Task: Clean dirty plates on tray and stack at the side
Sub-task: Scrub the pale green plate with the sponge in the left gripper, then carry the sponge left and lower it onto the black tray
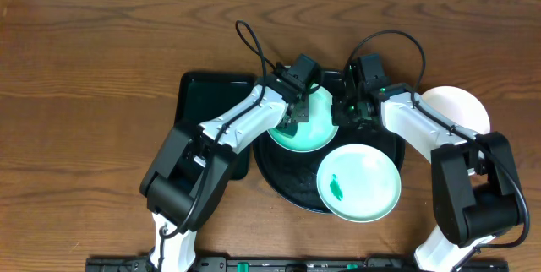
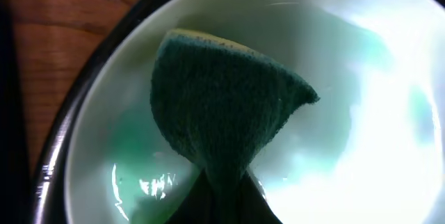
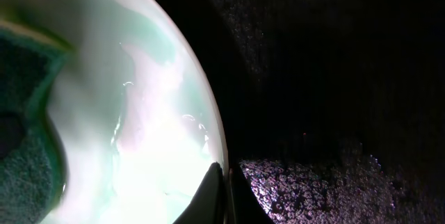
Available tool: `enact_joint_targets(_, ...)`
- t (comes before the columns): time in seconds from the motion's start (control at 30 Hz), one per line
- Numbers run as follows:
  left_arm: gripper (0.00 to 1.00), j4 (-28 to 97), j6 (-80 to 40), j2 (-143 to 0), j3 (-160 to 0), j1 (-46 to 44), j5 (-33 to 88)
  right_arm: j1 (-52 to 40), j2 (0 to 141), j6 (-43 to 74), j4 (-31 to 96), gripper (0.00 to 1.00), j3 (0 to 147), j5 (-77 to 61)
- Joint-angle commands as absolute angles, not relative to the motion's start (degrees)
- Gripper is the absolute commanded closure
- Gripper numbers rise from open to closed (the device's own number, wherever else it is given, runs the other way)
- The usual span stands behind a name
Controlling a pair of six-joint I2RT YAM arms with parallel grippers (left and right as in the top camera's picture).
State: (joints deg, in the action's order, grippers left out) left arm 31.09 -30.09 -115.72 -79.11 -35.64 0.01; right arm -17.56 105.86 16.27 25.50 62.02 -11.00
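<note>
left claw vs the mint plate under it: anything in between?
A dark green sponge, pinched in the left claw, sits between it and the mint plate. Left wrist view shows it.

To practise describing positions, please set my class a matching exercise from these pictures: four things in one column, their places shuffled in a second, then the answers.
Things
1. sponge
2. smeared plate
3. white plate
4. rectangular tray

Places
A. on the table, right of the round tray
B. in the left pincer, over the back plate
C. left of the round tray
D. front of the round tray

Pairs: 1-B, 2-D, 3-A, 4-C
</note>
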Motion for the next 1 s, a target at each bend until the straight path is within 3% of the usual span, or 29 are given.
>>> enact_joint_targets(0.0,0.93,30.52,-30.92,-116.95,-78.98,-36.01,10.39,-18.33,106.52,16.23,24.97,0.99,61.76,-12.32)
enact_joint_targets(0.2,0.93,27.97,-30.94,-116.77,-79.68,-35.94,20.58,-18.33,106.52,16.23,24.97,0.99,61.76,-12.32)
enact_joint_targets(0.6,0.93,31.22,-30.02,-101.75,-81.25,-30.57,7.68,-18.37,106.52,16.23,24.99,0.99,61.76,-12.32)
enact_joint_targets(0.97,0.92,51.35,-22.26,-94.94,-80.51,-18.09,-1.52,-18.65,106.52,16.23,24.62,0.99,61.76,-12.32)
